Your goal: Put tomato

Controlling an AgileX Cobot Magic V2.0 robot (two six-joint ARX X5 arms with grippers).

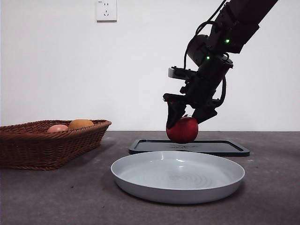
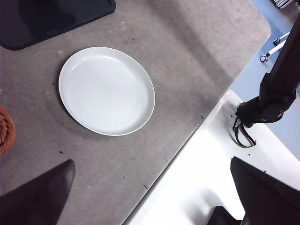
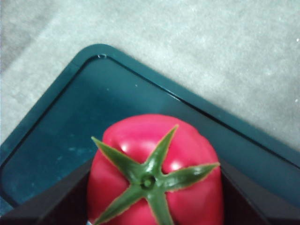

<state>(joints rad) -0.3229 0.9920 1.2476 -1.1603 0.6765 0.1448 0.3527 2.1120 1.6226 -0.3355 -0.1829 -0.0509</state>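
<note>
The glossy red tomato point(image 1: 183, 130) with a green calyx is held just above the dark tray point(image 1: 225, 147), behind the plate. My right gripper point(image 1: 186, 121) comes down from the upper right and is shut on it, one black jaw against each side. In the right wrist view the tomato point(image 3: 154, 173) fills the gap of the right gripper point(image 3: 154, 204), above a corner of the tray point(image 3: 70, 140). My left gripper point(image 2: 150, 197) hangs high over the table's edge, open and holding nothing.
A white plate point(image 1: 178, 187) lies in front of the tray, also seen as the plate point(image 2: 108, 89) from above. At the left a wicker basket point(image 1: 47, 145) holds an orange fruit point(image 1: 80, 123) and a pink fruit point(image 1: 57, 128).
</note>
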